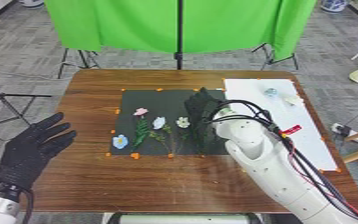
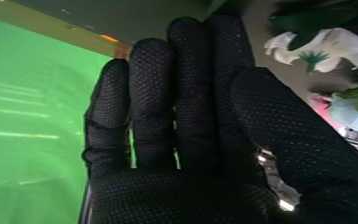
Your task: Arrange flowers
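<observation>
1. Green cloth (image 1: 167, 25) hangs beyond the far edge of the brown wooden surface (image 1: 158, 182), its folds soft against the plain, hard tabletop.
2. On the dark mat (image 1: 149, 97) are the flowers I can make out: a pale blue flower (image 1: 119, 142) by the mat's near left corner, then a pink flower (image 1: 141, 111), a bluish-white flower (image 1: 159, 123) and a white flower (image 1: 182, 122) towards the middle.
3. My right hand (image 1: 202, 107) is over the mat's right side, released, fingers straight, with nothing I can see in its grasp. My left hand (image 1: 33, 150) is released too, off by the surface's left edge.
4. What worries me most is the glove catching a petal or stem: the white bloom looks very near the right hand, and a small sideways sweep could drag it askew or tangle it with its neighbour.
5. Pressing down too hard could crease petals; pinching too lightly could let a thin stem slip or roll.
6. As for textures, the gloves are black, finely dimpled mesh; the petals look thin and rounded, the stems slender, the pink one's leafy. A white board (image 1: 246, 90) lies flat towards the surface's far right corner.
</observation>
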You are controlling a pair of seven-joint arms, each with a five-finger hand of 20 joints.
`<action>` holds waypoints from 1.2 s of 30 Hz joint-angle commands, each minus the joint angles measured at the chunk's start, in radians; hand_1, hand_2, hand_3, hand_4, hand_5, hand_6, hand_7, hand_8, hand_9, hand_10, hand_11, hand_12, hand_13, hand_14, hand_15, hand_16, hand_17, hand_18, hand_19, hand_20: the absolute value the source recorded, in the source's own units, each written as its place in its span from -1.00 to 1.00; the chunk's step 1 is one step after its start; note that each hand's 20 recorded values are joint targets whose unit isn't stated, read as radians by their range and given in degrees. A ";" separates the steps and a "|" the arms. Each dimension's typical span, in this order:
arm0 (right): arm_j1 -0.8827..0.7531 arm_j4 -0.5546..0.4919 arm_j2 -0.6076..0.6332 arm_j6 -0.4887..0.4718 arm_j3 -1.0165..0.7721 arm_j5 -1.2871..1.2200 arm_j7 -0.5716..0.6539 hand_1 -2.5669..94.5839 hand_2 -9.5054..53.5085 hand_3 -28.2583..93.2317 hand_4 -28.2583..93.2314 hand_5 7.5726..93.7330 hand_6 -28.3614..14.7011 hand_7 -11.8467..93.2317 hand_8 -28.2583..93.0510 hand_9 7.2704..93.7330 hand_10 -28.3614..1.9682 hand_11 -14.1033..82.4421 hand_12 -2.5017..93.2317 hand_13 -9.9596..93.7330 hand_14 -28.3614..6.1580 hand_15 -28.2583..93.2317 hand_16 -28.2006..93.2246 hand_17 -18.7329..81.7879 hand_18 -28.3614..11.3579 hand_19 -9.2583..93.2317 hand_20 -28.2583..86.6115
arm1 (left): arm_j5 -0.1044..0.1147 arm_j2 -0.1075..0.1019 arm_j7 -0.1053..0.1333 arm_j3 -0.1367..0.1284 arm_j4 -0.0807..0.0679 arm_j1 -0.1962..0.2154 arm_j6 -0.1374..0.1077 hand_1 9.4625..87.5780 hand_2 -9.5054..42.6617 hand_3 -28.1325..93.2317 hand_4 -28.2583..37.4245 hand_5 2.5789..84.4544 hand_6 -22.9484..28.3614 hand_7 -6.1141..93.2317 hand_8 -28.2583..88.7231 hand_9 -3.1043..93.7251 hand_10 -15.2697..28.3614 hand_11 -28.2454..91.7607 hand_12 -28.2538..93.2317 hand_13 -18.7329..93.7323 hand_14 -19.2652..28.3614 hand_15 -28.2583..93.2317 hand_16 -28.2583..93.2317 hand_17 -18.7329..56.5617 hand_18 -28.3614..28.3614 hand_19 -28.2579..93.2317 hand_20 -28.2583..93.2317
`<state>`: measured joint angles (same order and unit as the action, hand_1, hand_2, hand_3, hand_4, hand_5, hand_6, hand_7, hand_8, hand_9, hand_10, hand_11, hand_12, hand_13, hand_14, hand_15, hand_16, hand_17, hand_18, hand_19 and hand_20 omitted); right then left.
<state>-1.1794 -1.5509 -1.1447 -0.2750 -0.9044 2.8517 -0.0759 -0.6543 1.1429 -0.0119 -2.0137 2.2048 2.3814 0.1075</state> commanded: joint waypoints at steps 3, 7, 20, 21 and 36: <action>-0.032 -0.024 -0.017 0.000 0.019 -0.015 -0.061 -0.30 -0.45 1.00 -0.69 0.59 0.49 -0.25 -0.67 0.57 0.51 -0.22 -0.25 0.23 0.35 0.49 0.02 -0.25 -0.38 0.58 0.24 | -0.004 0.002 -0.008 0.002 -0.007 0.007 0.006 -0.58 -0.69 0.62 -0.89 -0.14 0.02 -0.48 -0.68 -0.28 0.31 -0.07 -0.33 -0.19 0.50 0.06 -0.56 -0.70 0.79 0.26 -0.46; -0.038 -0.026 -0.027 0.011 0.018 -0.018 -0.056 -0.30 -0.44 1.00 -0.69 0.59 0.49 -0.25 -0.67 0.57 0.51 -0.23 -0.25 0.23 0.35 0.49 0.02 -0.24 -0.38 0.58 0.24 | -0.004 0.004 -0.008 0.001 -0.007 0.008 0.006 -0.58 -0.69 0.62 -0.88 -0.15 0.02 -0.48 -0.68 -0.28 0.31 -0.07 -0.33 -0.19 0.50 0.06 -0.56 -0.70 0.79 0.26 -0.46; -0.011 0.005 -0.024 0.098 -0.046 -0.083 0.052 -0.42 -0.30 1.00 -0.75 0.40 0.43 -0.21 -0.71 0.38 0.38 -0.10 -0.31 0.20 0.30 0.55 -0.04 -0.25 -0.39 0.60 0.25 | -0.004 0.013 -0.006 0.000 -0.005 0.015 0.005 -0.58 -0.69 0.62 -0.89 -0.15 0.02 -0.48 -0.68 -0.27 0.32 -0.07 -0.33 -0.18 0.51 0.06 -0.56 -0.71 0.80 0.27 -0.46; -0.004 0.010 -0.020 0.104 -0.055 -0.090 0.065 -0.45 -0.27 1.00 -0.75 0.36 0.42 -0.21 -0.73 0.34 0.34 -0.06 -0.33 0.19 0.28 0.57 -0.06 -0.25 -0.40 0.60 0.25 | -0.004 0.014 -0.007 -0.001 -0.004 0.016 0.004 -0.58 -0.68 0.62 -0.89 -0.15 0.02 -0.48 -0.68 -0.27 0.32 -0.07 -0.33 -0.18 0.51 0.06 -0.56 -0.71 0.80 0.27 -0.46; -0.022 -0.014 0.235 -0.107 -0.227 -0.195 0.356 -0.67 -0.48 0.89 -0.96 -0.61 0.07 -0.37 -0.74 -0.65 -0.06 -0.40 -0.41 -0.50 -0.17 -0.28 -0.06 -0.61 -0.59 0.26 -0.08 | -0.006 0.021 0.011 -0.010 0.003 0.032 -0.005 -0.59 -0.70 0.63 -0.91 -0.14 0.02 -0.48 -0.68 -0.27 0.32 -0.07 -0.33 -0.18 0.50 0.07 -0.56 -0.70 0.79 0.27 -0.46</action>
<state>-1.1665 -1.5463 -1.0770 -0.2318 -0.9966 2.7139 0.1969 -0.6551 1.1533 -0.0066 -2.0170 2.2067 2.3942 0.1069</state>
